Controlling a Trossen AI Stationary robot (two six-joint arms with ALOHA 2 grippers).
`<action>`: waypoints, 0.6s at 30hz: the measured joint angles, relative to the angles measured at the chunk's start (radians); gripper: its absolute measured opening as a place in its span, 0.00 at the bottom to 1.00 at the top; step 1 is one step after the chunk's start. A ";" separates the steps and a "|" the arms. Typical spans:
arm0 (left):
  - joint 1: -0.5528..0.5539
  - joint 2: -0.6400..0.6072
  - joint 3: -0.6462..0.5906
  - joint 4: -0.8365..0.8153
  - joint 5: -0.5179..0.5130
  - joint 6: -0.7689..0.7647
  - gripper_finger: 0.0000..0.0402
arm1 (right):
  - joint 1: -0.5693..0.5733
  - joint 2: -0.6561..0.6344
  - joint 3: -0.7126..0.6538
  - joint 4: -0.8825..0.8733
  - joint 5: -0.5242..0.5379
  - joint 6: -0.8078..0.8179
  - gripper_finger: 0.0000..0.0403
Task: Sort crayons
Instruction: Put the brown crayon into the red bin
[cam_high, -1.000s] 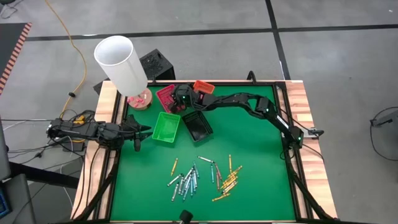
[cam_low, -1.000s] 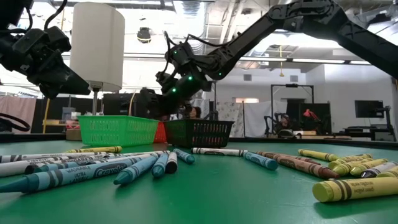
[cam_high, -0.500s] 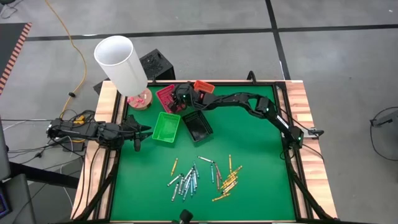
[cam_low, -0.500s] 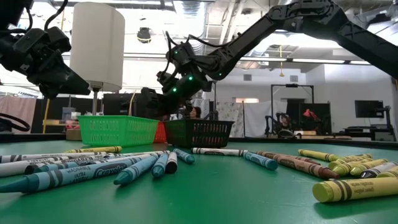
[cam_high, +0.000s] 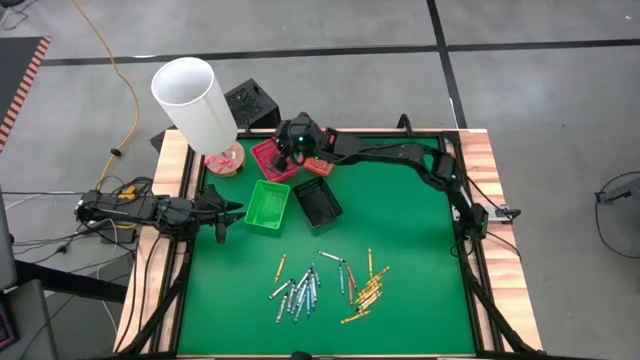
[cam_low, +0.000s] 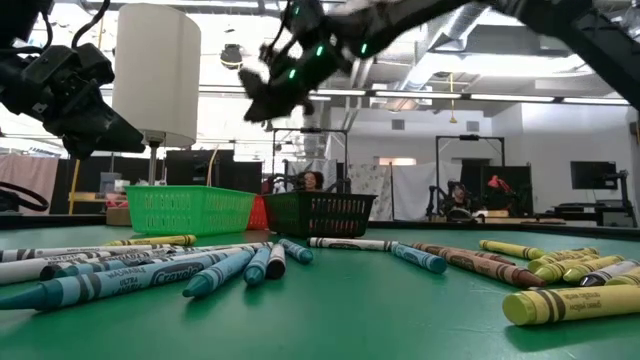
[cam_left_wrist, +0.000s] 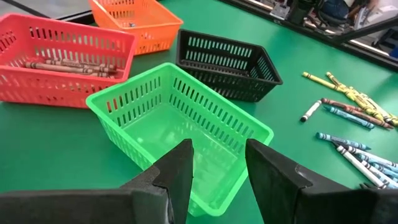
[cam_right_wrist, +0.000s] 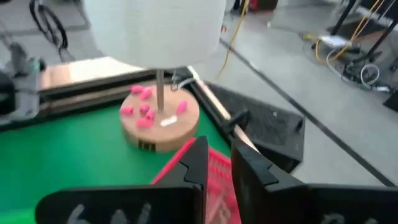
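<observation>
Over the red tray (cam_high: 268, 155), right tool (cam_high: 293, 150) raised, fingers slightly parted (empty), left tool (cam_high: 222, 212) parted, waiting.

- High view: overhead, straight down on the whole green table (cam_high: 400, 240) and some floor around it.
- Low view: at tabletop height, level across the nearby crayons (cam_low: 150, 270) into the room behind.
- Left wrist view: close behind its own fingers (cam_left_wrist: 180, 174), angled down at the green tray (cam_left_wrist: 161, 118), which the overhead and low views share.
- Right wrist view: raised above the red tray (cam_right_wrist: 214, 177), facing the lamp's wooden base (cam_right_wrist: 158, 124), also seen overhead.
</observation>
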 joint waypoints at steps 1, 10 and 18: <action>0.000 0.000 0.000 0.000 -0.004 -0.001 0.34 | 0.003 -0.026 0.000 -0.043 0.000 0.000 0.17; 0.000 0.000 0.000 0.000 -0.006 -0.009 0.34 | 0.011 -0.199 0.000 -0.461 0.001 0.139 0.16; 0.000 0.000 0.000 0.001 -0.006 -0.027 0.34 | 0.038 -0.233 -0.004 -0.855 0.004 0.227 0.16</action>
